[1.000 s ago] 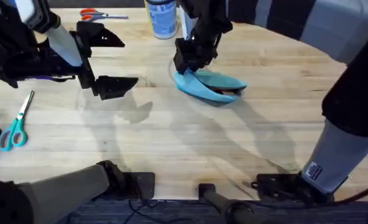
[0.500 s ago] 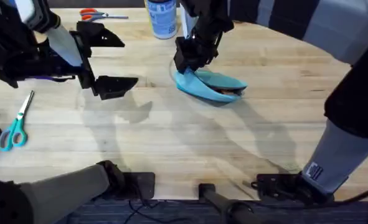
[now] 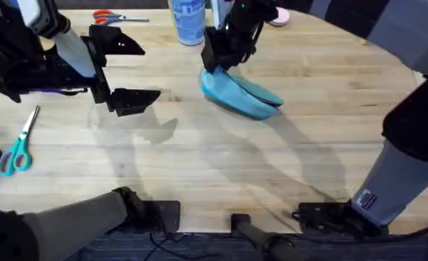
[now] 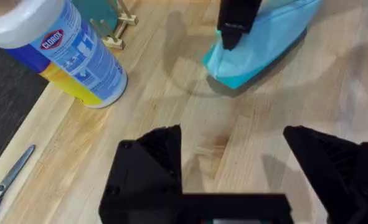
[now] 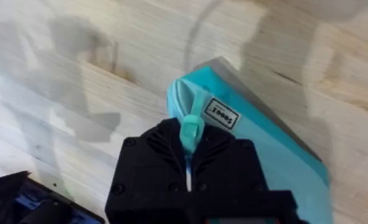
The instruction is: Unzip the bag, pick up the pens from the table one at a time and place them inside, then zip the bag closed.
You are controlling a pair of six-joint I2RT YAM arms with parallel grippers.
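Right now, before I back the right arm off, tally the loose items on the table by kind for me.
Bag: 1, turquoise, its pull tab pinched by the right gripper.
Scissors: 2, a teal-handled pair and an orange-handled pair.
Wipes canister: 1.
Pink object at the far edge: 1, too small to identify.
Loose pens: 0.
Total: at least 7, with a dark round object and a purple object at the left edge.

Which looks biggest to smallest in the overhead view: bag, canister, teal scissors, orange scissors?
1. bag
2. teal scissors, close to the bag in length but much thinner, and nearer the camera, so the ranking is unsure
3. canister, cut off by the frame edge, so unsure
4. orange scissors
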